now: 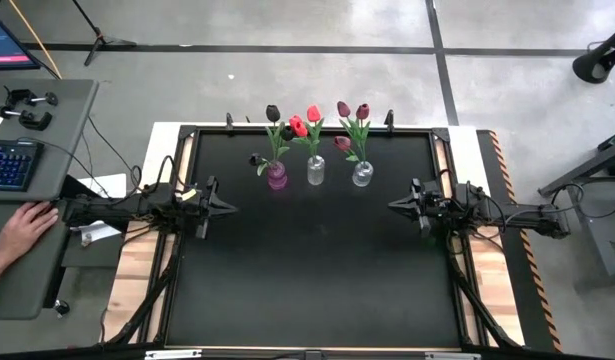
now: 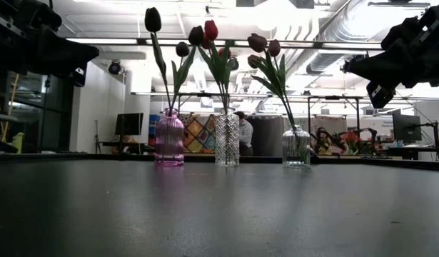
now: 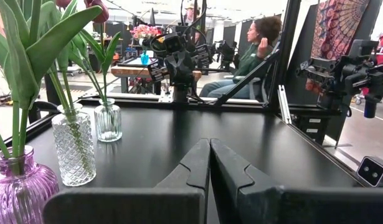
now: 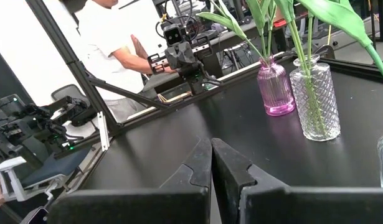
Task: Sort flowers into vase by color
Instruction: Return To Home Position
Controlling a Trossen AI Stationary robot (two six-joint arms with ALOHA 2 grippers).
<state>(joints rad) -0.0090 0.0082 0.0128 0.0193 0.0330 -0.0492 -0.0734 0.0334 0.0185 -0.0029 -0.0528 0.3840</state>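
While the two arms sit at opposite sides of the black table (image 1: 317, 280), the flowers (image 1: 313, 114) stand sorted in three vases lined up near its far edge. Dark, near-black heads are in the purple vase (image 1: 277, 178) and red ones in the clear middle vase (image 1: 315, 172). The clear right-hand vase (image 1: 362, 175) holds what appear to be maroon heads, though from above the darker shades are hard to tell apart. The left gripper (image 1: 229, 208) points inward from the left side, its fingers pressed together on nothing; the right gripper (image 1: 394, 205) mirrors it from the right, likewise closed and empty. Both are well apart from the row of vases. No loose tulip shows on the table, so the sorting looks complete. The tulips would likely handle as light and springy, with thin stems that bend and soft heads that crush, so a hold on the bare stem below the leaves would suit best. The glass vases look fragile and, with tall stems leaning out, liable to tip if nudged. A raised frame (image 1: 427, 130) rims the table, while the wide bare surface between and in front of the grippers leaves ample room to move. A person's hand (image 1: 25, 228) rests on a side desk (image 1: 72, 120) beyond the left arm.
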